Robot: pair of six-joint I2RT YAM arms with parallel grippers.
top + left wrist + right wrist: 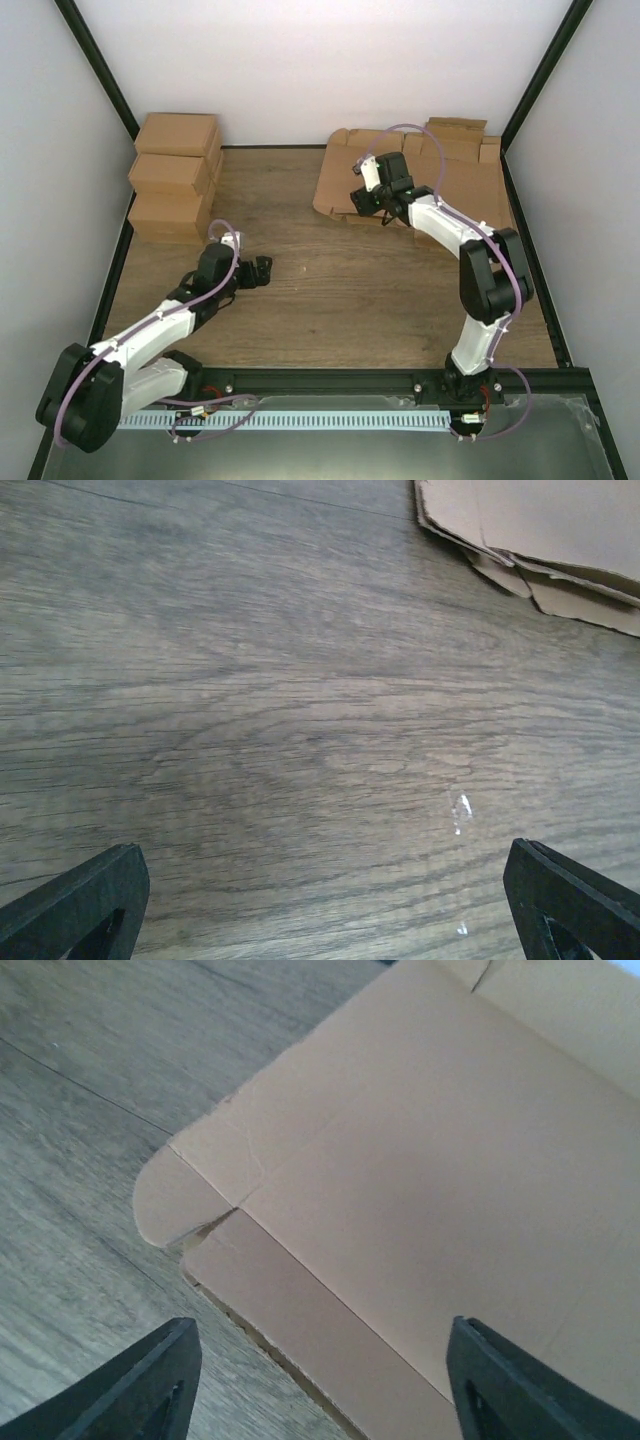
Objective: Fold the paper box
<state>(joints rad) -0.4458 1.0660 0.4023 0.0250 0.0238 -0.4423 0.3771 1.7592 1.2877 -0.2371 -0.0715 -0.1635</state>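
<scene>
Top view, table [330, 290]: wood grain, both arm bases at six o'clock.
Top view, closed boxes [175, 175]: a brown cardboard stack parked at ten o'clock against the left wall.
Top view, sheaf of blanks [460, 170]: flat cardboard piled at one o'clock, the sheets fanned a little out of line.
Top view, paper box [340, 180]: it's the flat sheet on top of that pile, with its near-left corner poking toward the table's middle.
Top view, right gripper [362, 205]: reaching to twelve o'clock, right over that corner of the paper box.
Top view, left gripper [262, 268]: low above bare wood at eight o'clock, well apart from all the cardboard.

Left wrist, left gripper [322, 880]: jaws spread as wide as they go, nothing between them, only wood grain below.
Left wrist, sheaf of blanks [560, 570]: ragged layered edges at one o'clock, well off from the fingers [75, 910].

Right wrist, paper box [420, 1160]: creased panels fill the view from three o'clock to the centre, and it lies flat.
Right wrist, rounded tab [175, 1200]: at nine o'clock, its tip lying over the wood.
Right wrist, right gripper [320, 1360]: jaws well apart, gripping nothing; the fingers [150, 1385] straddle the box's near edge, though I cannot tell if they touch it.
</scene>
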